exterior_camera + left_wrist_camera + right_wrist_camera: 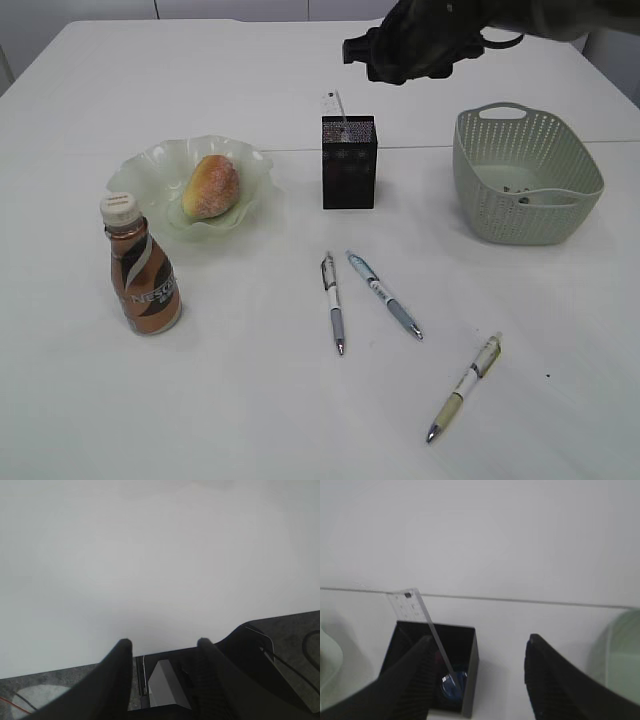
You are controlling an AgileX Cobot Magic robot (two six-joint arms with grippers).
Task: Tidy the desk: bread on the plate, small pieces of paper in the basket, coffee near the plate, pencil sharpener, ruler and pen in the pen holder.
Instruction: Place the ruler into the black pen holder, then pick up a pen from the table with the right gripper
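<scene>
A white bench (250, 400) carries three containers. The black pen holder (348, 162) stands upright near the middle; a clear ruler (333, 105) leans in it, its top poking above the rim, and the right wrist view shows a blue object (453, 684) at the bottom that may be the sharpener, though that cannot be told for sure. The pale green plate (150, 168) with its wavy rim holds one bread roll (211, 186). The grey-green basket (480, 170) sits to the right of the holder, with a few small scraps (520, 192) on its floor, too small to count.

One coffee bottle (142, 266), capped and upright, stands just beside the plate, on its near side. Three pens lie loose on the bench in front of the holder: a white one (333, 303), a blue one (385, 295) close beside it, and a yellowish one (464, 387) further to the right.

The right pincer (477, 680) hangs above the holder, spread and holding nothing, clear of the ruler. The left pincer (162, 645) is over bare bench, its fingers (122, 652) partly parted with nothing between them.
</scene>
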